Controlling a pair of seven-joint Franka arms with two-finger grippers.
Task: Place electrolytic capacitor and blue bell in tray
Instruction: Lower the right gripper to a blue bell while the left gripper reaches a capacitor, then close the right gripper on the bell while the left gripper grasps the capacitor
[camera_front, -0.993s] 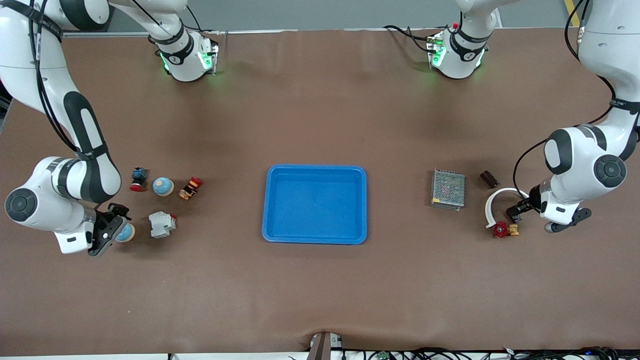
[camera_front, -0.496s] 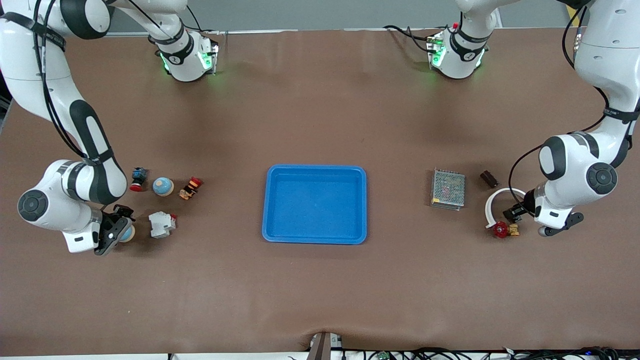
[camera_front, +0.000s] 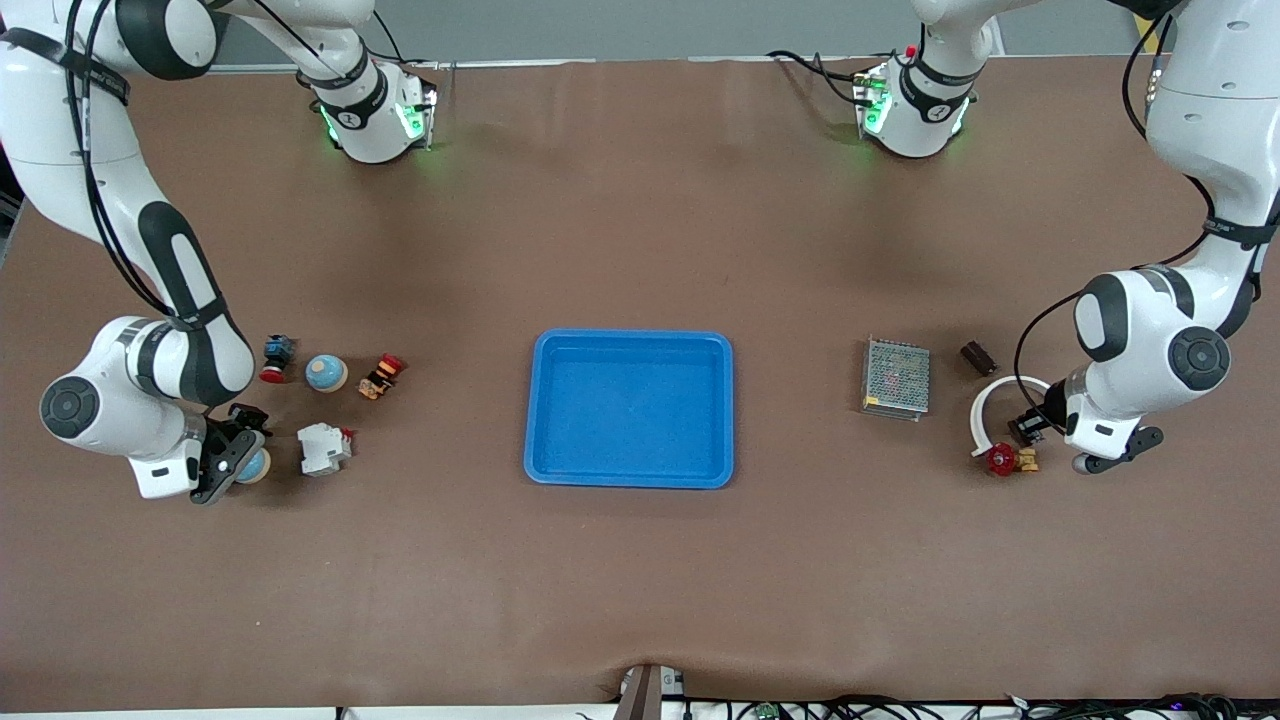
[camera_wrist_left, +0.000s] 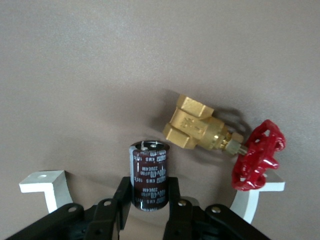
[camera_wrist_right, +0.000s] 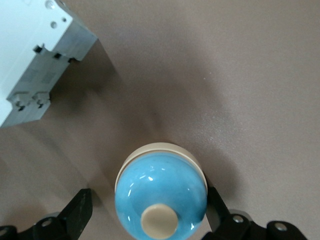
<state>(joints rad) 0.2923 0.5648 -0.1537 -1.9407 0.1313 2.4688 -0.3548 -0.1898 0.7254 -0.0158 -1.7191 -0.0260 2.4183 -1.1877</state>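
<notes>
My left gripper (camera_wrist_left: 148, 200) is down at the table toward the left arm's end, its black fingers (camera_wrist_left: 121, 196) pinching the dark maroon cylindrical electrolytic capacitor (camera_wrist_left: 149, 175), which lies on its side between them. Just beside it lie the brass valve with a red handwheel (camera_wrist_left: 220, 142) and the white curved plastic bracket (camera_front: 990, 405); the grey metal mesh box (camera_front: 896, 378) sits nearer the middle of the table.

My right gripper (camera_wrist_right: 145, 210) is low toward the right arm's end, fingers (camera_wrist_right: 80, 210) spread wide on either side of the blue dome-shaped bell with a cream rim and button (camera_wrist_right: 161, 196); one finger touches it. The bell rests on the table beside a white and grey plastic block (camera_wrist_right: 37, 55).

The shallow bright blue rectangular plastic tray (camera_front: 629, 482) lies at the table's middle, well apart from both.
</notes>
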